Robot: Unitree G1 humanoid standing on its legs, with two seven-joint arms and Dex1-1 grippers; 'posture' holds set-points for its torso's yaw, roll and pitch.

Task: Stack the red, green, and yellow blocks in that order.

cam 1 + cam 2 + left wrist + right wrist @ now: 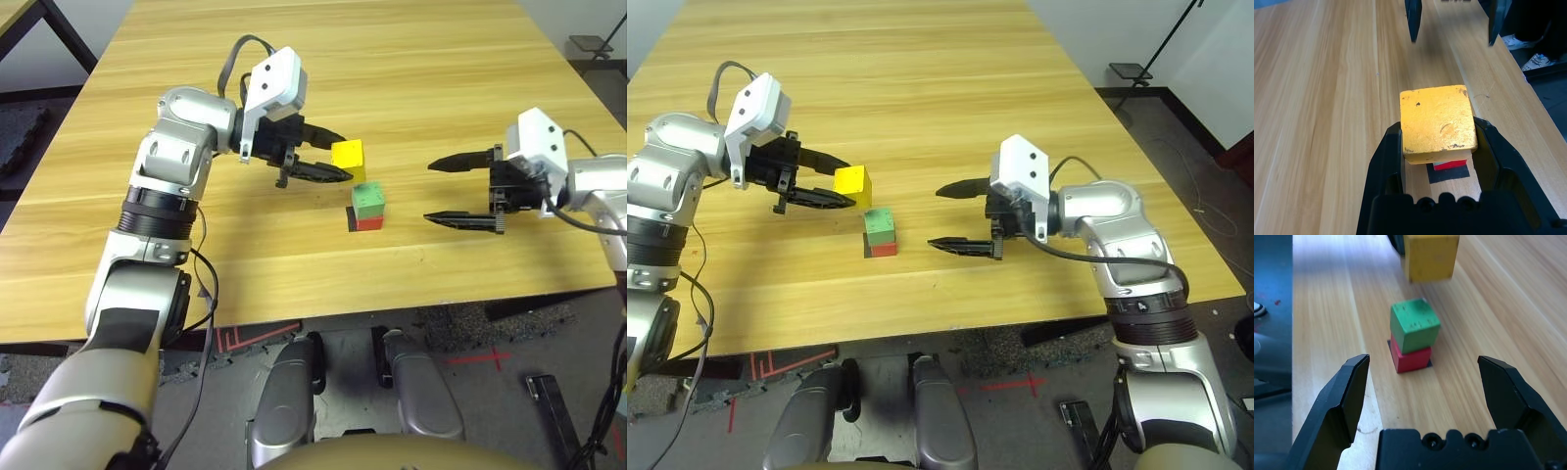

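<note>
The left gripper (345, 160), black with two fingers, is narrow around the small matte yellow cube (851, 184) and carries it in the air. At three o'clock from the small stack, the right gripper (437, 189) stands wide and holds nothing. In this stack, the light green cube (1414, 326) rests upon the bright red cube (1411, 360), a little turned against it, and the red one stands on the flat black square marker (352, 219) on the wooden table (294, 279). The yellow cube is at eleven o'clock from the stack, near to it but apart. The step in hand seems to be placing yellow on top. The robot should keep the cube above the green top while it moves toward five o'clock, then centre it, make it level and lower it slowly. It should open only after the faces meet, and withdraw gently, because a side push could shift the green cube.
</note>
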